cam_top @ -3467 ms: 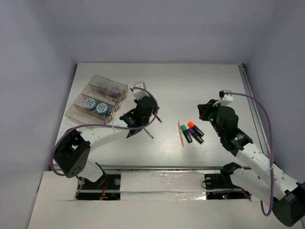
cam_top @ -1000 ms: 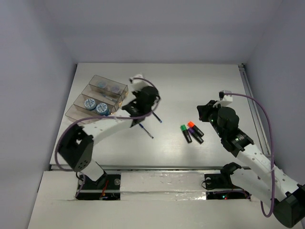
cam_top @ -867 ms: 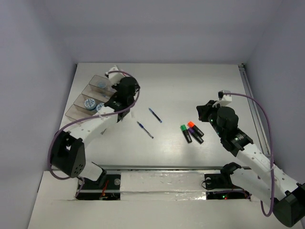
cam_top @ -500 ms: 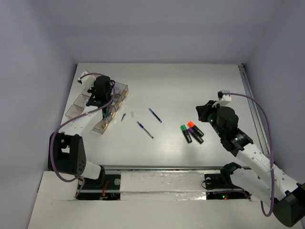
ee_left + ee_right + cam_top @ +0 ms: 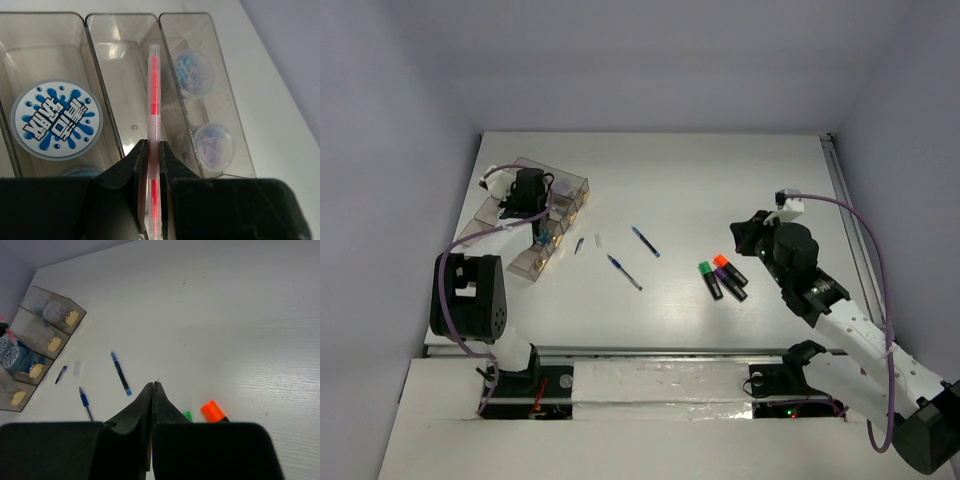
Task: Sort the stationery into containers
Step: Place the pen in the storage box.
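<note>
Slim pink pen (image 5: 154, 95) hangs over the clear smoky-brown plastic compartments (image 5: 100, 75), pointing to 12 o'clock along a divider wall. If released here, it may straddle that wall or slip among the small round clear tubs of pink and blue bits (image 5: 192, 75) at 3 o'clock. Left gripper (image 5: 154, 150): jaws nearly closed, pinching the pen. Right gripper (image 5: 152, 390): fully closed, empty

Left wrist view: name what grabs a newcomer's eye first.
The pink pen, pinched in the left tool, hangs over the clear containers. Beside it, a blue splash-patterned roll sits in one compartment. Overhead, three capped markers lie together right of centre.
</note>
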Controlling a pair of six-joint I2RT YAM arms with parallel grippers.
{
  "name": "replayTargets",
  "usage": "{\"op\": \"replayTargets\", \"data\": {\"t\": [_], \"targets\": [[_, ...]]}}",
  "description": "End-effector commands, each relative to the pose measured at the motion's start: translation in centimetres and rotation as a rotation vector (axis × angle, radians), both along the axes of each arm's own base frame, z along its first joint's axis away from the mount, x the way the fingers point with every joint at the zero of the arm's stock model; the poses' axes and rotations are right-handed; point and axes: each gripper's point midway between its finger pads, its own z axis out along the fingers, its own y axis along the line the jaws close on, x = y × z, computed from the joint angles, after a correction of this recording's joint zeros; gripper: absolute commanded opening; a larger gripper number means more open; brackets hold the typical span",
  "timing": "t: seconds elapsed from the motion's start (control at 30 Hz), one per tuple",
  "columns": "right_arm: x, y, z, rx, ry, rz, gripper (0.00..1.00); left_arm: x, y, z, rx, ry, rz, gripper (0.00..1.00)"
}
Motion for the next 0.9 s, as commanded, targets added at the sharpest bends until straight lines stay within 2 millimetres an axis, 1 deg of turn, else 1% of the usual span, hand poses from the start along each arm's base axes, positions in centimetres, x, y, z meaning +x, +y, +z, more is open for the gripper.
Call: {"op": "replayTargets", "data": {"t": [0.0,0.17,0.27,0.3,0.43,0.53,0.57,0.6,0.63,0.67,0.7,0.73,0.77,0.8,0.83,0.87], "targets": [[0.4,0.1,1.5,0.026,-0.050,-0.002,0.00,1.1,-0.1,0.8,-0.020,-0.032,-0.002,0.00],[0.5,0.1,1.4,0.024,-0.048,-0.002,0.00,1.3,-0.4,1.5,-0.026,-0.060,-0.020,0.00],[0.5,0.1,1.4,0.023,-0.047,-0.002,0.00,1.6,-0.6,1.4,-0.031,-0.055,-0.029,0.00],[0.5,0.1,1.3,0.021,-0.044,-0.002,0.00,1.7,-0.7,0.9,-0.031,-0.040,-0.030,0.00],[0.5,0.1,1.3,0.021,-0.046,-0.002,0.00,1.9,-0.7,0.0,-0.035,-0.018,-0.028,0.00],[0.6,0.1,1.2,0.017,-0.042,-0.001,0.00,2.0,-0.7,-0.2,-0.027,-0.007,-0.030,0.11],[0.6,0.2,1.2,0.017,-0.042,-0.001,0.00,2.1,-0.7,-0.2,-0.028,-0.007,-0.031,0.24],[0.6,0.2,1.2,0.016,-0.041,-0.001,0.00,2.1,-0.7,0.0,-0.030,-0.014,-0.031,0.29],[0.7,0.2,1.1,0.016,-0.040,-0.001,0.00,2.1,-0.8,0.1,-0.028,-0.016,-0.036,0.33],[0.7,0.2,1.0,0.014,-0.035,0.000,0.00,2.2,-0.8,0.3,-0.029,-0.024,-0.039,0.41],[0.7,0.2,1.1,0.014,-0.038,0.001,0.00,2.1,-0.9,0.7,-0.031,-0.036,-0.044,0.43],[0.7,0.2,1.0,0.012,-0.036,-0.001,0.00,2.2,-0.9,1.1,-0.033,-0.052,-0.047,0.49],[0.8,0.2,0.9,0.008,-0.032,-0.001,0.00,2.1,-1.0,1.3,-0.036,-0.059,-0.051,0.49],[0.9,0.3,0.5,0.001,-0.019,0.001,0.02,1.9,-1.6,2.3,-0.038,-0.084,-0.067,0.49],[1.0,0.4,0.0,-0.010,-0.002,0.000,0.03,1.8,-2.1,2.9,-0.039,-0.099,-0.078,0.49],[1.2,0.5,-0.1,-0.019,0.010,0.004,0.04,1.6,-2.7,3.5,-0.037,-0.120,-0.093,0.49]]}}
